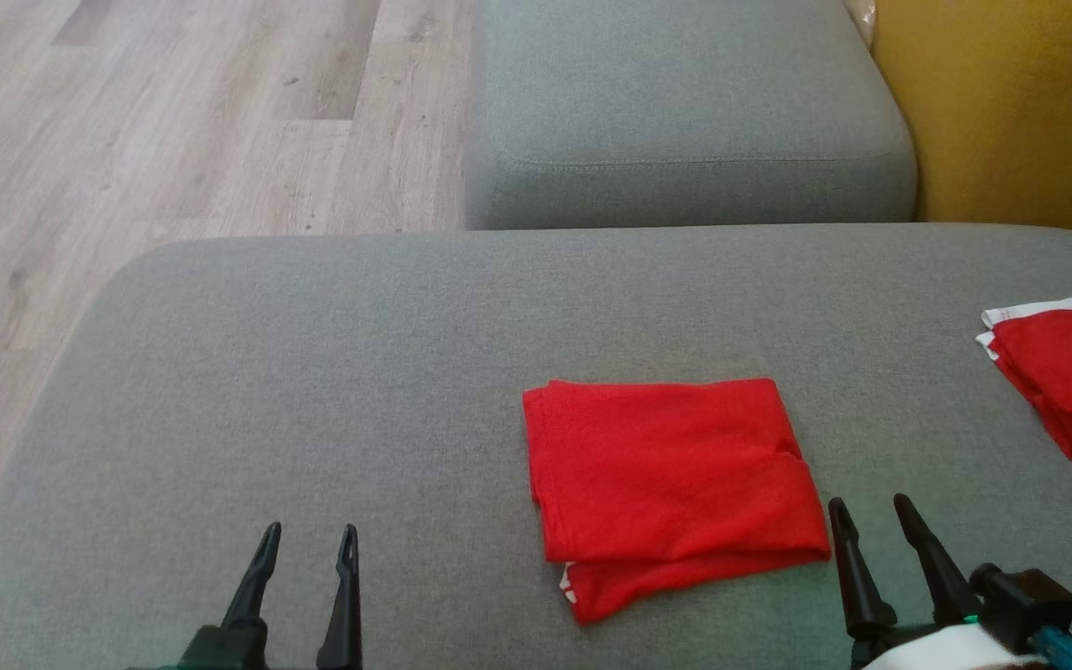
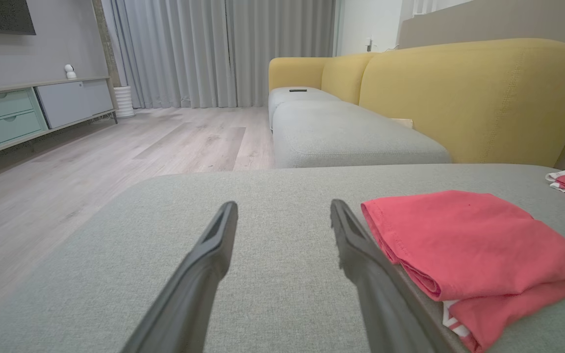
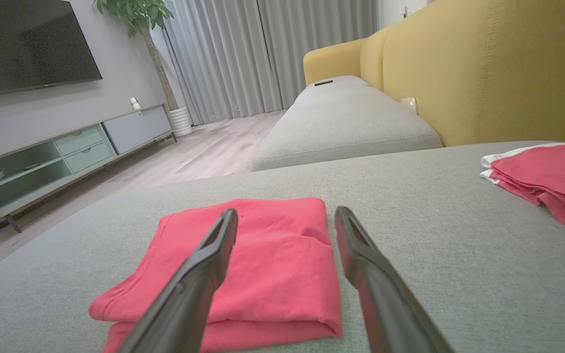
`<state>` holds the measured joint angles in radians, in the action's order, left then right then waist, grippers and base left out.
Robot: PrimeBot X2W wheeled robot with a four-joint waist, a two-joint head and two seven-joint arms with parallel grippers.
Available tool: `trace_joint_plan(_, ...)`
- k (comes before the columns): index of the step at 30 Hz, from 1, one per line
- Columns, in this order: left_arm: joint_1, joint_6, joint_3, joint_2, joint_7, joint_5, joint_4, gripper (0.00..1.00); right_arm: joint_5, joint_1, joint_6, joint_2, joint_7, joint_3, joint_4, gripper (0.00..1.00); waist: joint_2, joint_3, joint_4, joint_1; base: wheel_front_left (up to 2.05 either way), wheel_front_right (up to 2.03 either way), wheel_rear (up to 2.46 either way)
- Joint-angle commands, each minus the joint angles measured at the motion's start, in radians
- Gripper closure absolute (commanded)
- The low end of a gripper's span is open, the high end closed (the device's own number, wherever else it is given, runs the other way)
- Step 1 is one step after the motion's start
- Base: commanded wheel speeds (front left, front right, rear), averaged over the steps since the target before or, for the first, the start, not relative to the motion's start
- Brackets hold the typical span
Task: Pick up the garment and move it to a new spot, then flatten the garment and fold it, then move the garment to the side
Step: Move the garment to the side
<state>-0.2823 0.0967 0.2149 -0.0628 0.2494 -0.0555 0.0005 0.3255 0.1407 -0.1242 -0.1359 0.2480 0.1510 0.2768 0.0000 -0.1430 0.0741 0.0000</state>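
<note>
Folded red garment (image 1: 671, 484) on the grey sofa seat (image 1: 313, 372), with both end effectors open and empty.
The garment lies near the front edge of the seat, a bit to the right of the middle. The right end effector (image 1: 868, 502) hangs just beside the garment's front right corner, fingers spread wide. The left end effector (image 1: 310, 530) hangs at the front edge, well apart from the garment, fingers spread too. Another folded red cloth (image 1: 1071, 372) with white trim lies at the right edge.

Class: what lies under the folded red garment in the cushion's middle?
Grey cushion bears the garment. A lower red layer with white trim pokes out toward the robot; the rest is covered.
</note>
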Motion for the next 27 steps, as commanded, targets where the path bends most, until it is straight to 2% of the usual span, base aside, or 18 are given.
trace_joint_plan(1, 0.038, 0.0, -0.029, 0.01, 0.012, 0.003, -0.033, 0.0, -0.004, -0.019, -0.007, -0.012, 0.014, 0.021, -0.026, 0.0, 0.0, 0.002, 0.001, 0.0, 0.0, 0.0, 0.0)
trace_joint_plan(8, 0.043, -0.003, -0.023, 0.011, 0.012, 0.002, -0.034, 0.0, -0.004, -0.024, -0.007, -0.018, 0.014, 0.028, -0.019, 0.0, 0.0, 0.022, 0.011, 0.0, 0.0, 0.0, 0.0)
trace_joint_plan(14, 0.056, -0.009, -0.005, 0.011, 0.012, 0.001, -0.034, 0.0, 0.013, -0.08, -0.007, -0.029, -0.002, 0.014, 0.042, 0.0, 0.0, 0.062, 0.018, 0.0, 0.0, 0.0, 0.0)
trace_joint_plan(20, 0.083, -0.013, 0.022, 0.012, 0.012, 0.002, -0.027, 0.0, 0.059, -0.2, -0.007, -0.049, -0.141, -0.005, 0.11, 0.0, 0.0, 0.103, 0.023, 0.0, 0.0, 0.0, 0.0)
trace_joint_plan(23, 0.104, -0.017, 0.044, 0.012, 0.012, 0.004, -0.018, 0.0, 0.103, -0.283, -0.007, -0.085, -0.249, -0.006, 0.156, 0.0, 0.0, 0.125, 0.033, 0.0, 0.0, 0.0, 0.0)
trace_joint_plan(27, 0.127, -0.019, 0.067, 0.012, 0.012, 0.007, -0.009, 0.0, 0.157, -0.347, -0.007, -0.111, -0.331, 0.002, 0.217, 0.0, 0.0, 0.144, 0.048, 0.0, 0.0, 0.0, 0.0)
